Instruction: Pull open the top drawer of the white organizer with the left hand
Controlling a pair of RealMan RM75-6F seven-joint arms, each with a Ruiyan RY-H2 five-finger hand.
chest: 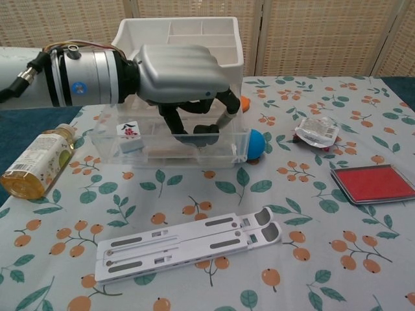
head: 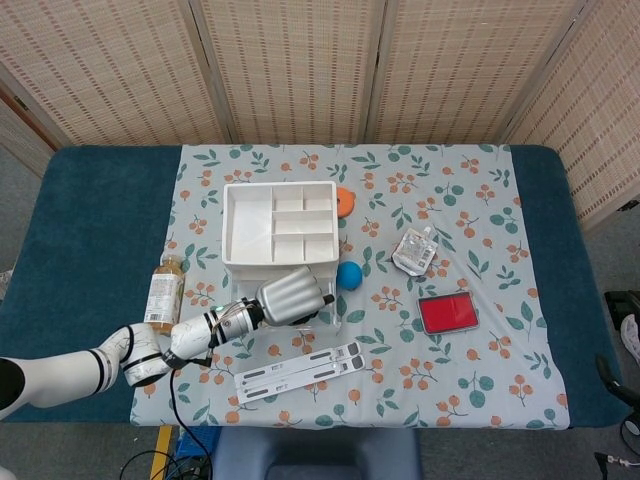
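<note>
The white organizer (head: 278, 225) stands at mid-table, its divided top tray open to the head view. Its clear top drawer (chest: 146, 154) is drawn out toward me, in front of the white body (chest: 175, 39). My left hand (chest: 178, 71) hangs over the drawer, also seen from above as the left hand (head: 290, 296). Its fingers (chest: 227, 113) curl down into the drawer behind the front wall, hooked on it. A small tile with a red mark (chest: 130, 131) lies inside the drawer. My right hand shows only at the right edge of the head view.
A juice bottle (head: 165, 290) lies left of the drawer. A white folding stand (chest: 188, 243) lies in front of it. A blue ball (chest: 256, 144) touches the drawer's right end. A clear pouch (head: 415, 250) and a red pad (head: 447, 313) sit further right; an orange object (head: 345, 200) lies behind the ball.
</note>
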